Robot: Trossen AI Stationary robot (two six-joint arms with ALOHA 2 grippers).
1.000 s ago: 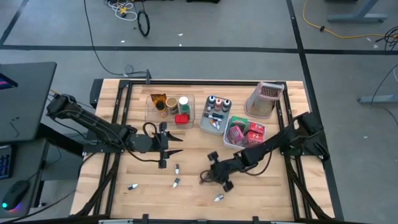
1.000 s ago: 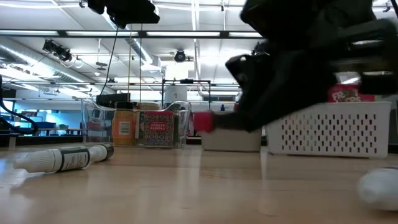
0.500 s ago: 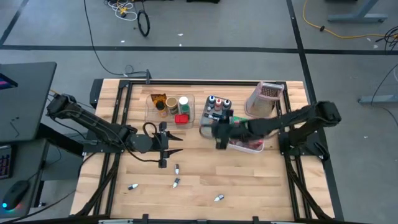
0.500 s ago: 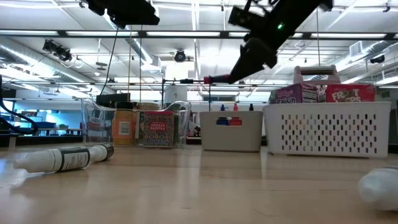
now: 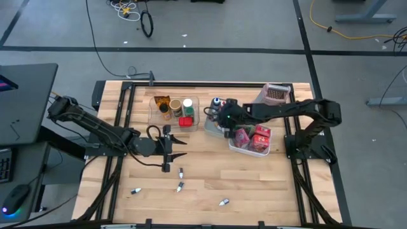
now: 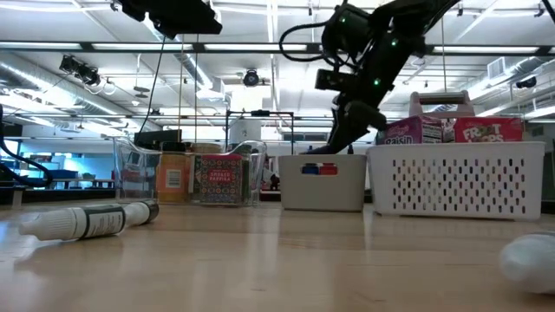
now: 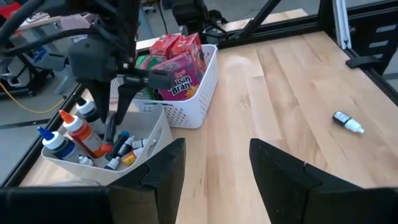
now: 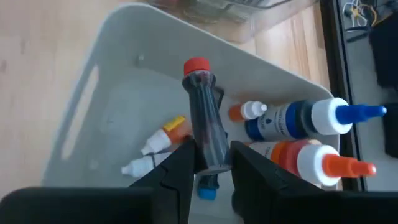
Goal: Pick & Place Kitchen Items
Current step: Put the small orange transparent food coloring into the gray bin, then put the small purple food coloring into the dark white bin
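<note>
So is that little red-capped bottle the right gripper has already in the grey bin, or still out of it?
Not dropped in yet. The right gripper holds the red-capped bottle pinched between its fingers, hanging over the grey bin, above the bottles already lying inside.

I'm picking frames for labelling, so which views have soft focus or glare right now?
Low view: the near white object at the right edge is blurred, and the ceiling strip lights glare bright. Left wrist view: that arm's own fingers are soft, while the cereal boxes read sharp. Right wrist view: the red-capped tube is clear, and the pale bin wall looks washed.
</note>
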